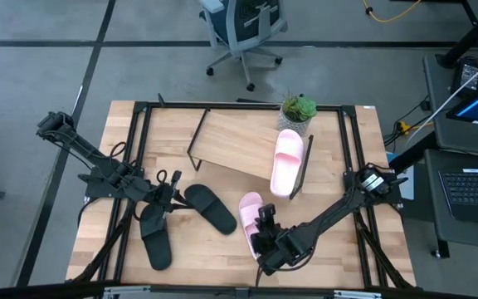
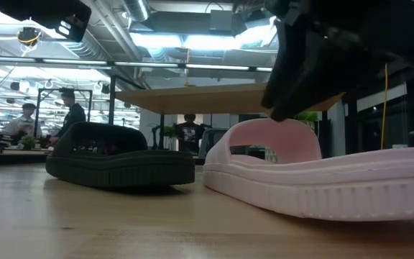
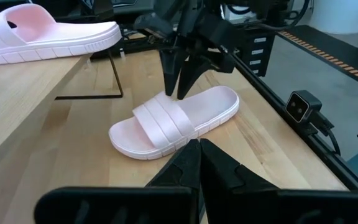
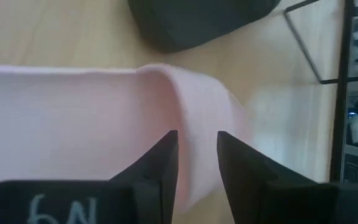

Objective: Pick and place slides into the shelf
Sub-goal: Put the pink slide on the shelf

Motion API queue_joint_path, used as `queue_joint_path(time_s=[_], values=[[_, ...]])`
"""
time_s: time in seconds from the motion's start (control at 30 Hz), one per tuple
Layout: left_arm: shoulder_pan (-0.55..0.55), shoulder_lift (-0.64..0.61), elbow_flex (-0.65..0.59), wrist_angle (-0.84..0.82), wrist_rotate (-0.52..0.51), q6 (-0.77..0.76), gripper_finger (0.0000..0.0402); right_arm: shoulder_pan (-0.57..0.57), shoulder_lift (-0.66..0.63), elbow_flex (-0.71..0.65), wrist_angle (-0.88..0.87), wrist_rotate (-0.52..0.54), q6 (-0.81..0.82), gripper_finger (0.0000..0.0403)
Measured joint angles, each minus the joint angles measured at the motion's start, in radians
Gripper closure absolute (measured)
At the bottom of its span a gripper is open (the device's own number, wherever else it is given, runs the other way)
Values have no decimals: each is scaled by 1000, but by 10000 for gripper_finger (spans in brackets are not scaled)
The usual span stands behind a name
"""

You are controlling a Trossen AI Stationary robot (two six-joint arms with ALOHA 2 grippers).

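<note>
One pale pink slide [image 1: 287, 162] lies sole-down on the shelf's wooden board [image 1: 231, 145]. The other pink slide [image 1: 251, 218] lies flat on the table near the front edge, with my right gripper [image 1: 264, 228] standing over its strap and part open. Two black slides [image 1: 210, 208] [image 1: 154, 237] lie on the table to its left. My left gripper [image 1: 171, 193] hovers between them, shut and empty; its fingers meet in the left wrist view [image 3: 199, 148]. The low view shows a black slide [image 2: 121, 162] and the pink slide [image 2: 322, 180]. My right gripper [image 4: 197, 155] is over the pink slide's strap at its heel-side edge [image 4: 194, 118], with the two fingers still apart. The fingers [image 3: 178, 87] come from above, pointing down. The slide lies flat on its sole [image 3: 166, 140] on the table.
A small potted plant [image 1: 297, 112] stands at the shelf's far right corner. Thin black shelf legs [image 1: 196, 141] [image 3: 114, 78] stand near the slides. Black frame rails [image 1: 131, 166] run along the table's sides. An office chair [image 1: 243, 29] and people [image 2: 70, 115] are beyond the table.
</note>
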Motion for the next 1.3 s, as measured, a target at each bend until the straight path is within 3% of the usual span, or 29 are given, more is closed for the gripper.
queue_joint_path(time_s=[0.8, 0.97, 1.17, 1.3], values=[[0, 0, 0, -4, -1, 0, 401, -17, 4, -1, -86, -20, 88, 292], [0, 0, 0, -4, -1, 0, 401, -31, 4, -1, -85, -22, 108, 321], [0, 0, 0, -5, -1, 0, 401, -41, 4, 0, -81, -44, 114, 387], [0, 0, 0, -4, -1, 0, 401, -41, 4, 0, -77, -43, 120, 392]])
